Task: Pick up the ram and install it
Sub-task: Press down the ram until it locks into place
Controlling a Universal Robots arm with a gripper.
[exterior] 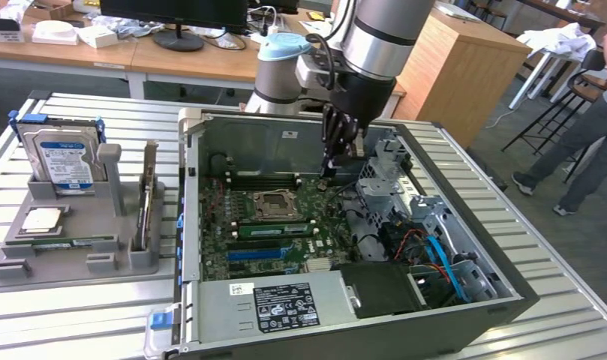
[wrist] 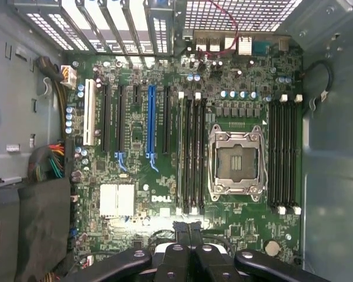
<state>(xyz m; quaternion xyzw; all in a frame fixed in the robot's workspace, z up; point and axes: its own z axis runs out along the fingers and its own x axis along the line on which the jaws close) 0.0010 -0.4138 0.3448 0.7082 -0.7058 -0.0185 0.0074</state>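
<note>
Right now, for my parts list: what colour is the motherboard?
The motherboard is green, clearest in the wrist view.

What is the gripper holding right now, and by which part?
Nothing that shows: the gripper has its jaws shut together over the motherboard, with no stick between them.

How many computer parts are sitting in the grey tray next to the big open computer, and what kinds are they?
hard drive: 1
CPU chip: 1
ram: 1
expansion card: 1
Total in the grey tray: 4
</note>
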